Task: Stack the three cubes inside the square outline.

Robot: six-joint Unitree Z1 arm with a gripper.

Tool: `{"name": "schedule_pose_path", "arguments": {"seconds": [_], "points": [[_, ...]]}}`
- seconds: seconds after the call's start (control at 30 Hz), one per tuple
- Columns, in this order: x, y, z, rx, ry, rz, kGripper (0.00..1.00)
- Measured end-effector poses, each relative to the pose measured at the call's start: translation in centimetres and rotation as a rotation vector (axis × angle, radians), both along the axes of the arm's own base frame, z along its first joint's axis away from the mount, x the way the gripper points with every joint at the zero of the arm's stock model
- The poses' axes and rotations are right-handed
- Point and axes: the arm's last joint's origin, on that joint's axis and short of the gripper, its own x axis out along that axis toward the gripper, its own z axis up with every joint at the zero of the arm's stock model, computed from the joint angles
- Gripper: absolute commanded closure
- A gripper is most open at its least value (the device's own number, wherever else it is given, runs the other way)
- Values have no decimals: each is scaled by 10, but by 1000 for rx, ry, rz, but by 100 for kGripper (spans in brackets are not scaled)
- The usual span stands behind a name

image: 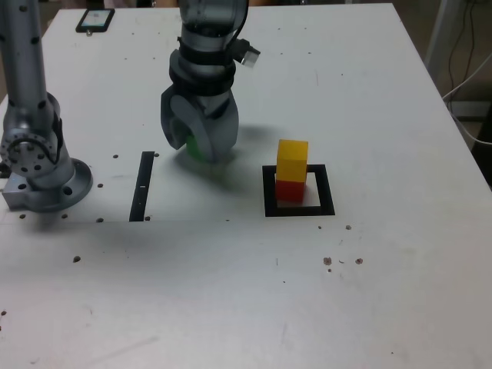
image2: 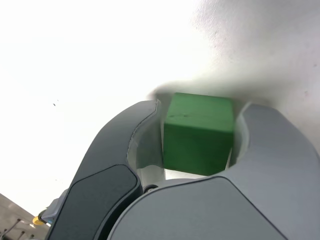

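The green cube [image2: 199,132] is seen on the white table [image: 384,307], to the exterior view's left of the square outline [image: 299,211], with the gripper [image: 197,137] lowered over it. In the wrist view the jaws are set against two opposite faces, pinching the cube. The grip is best confirmed as square and centred before any lift, and the lift is best kept straight up, so the cube is not twisted between the pads. Inside the outline the red cube [image: 289,190] is stood, with the yellow cube [image: 293,160] stacked on it, slightly offset. A black strip [image: 143,186] lies apart.
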Motion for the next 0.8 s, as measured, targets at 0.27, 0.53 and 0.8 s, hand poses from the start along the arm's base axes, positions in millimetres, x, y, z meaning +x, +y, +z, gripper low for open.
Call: {"name": "schedule_pose_path", "arguments": {"seconds": [0.27,0.53,0.8], "points": [[8,1,9,-7,6,13,92],[23,6,63,52,-74,196,92],[34,-12,118,27,-109,414,92]]}}
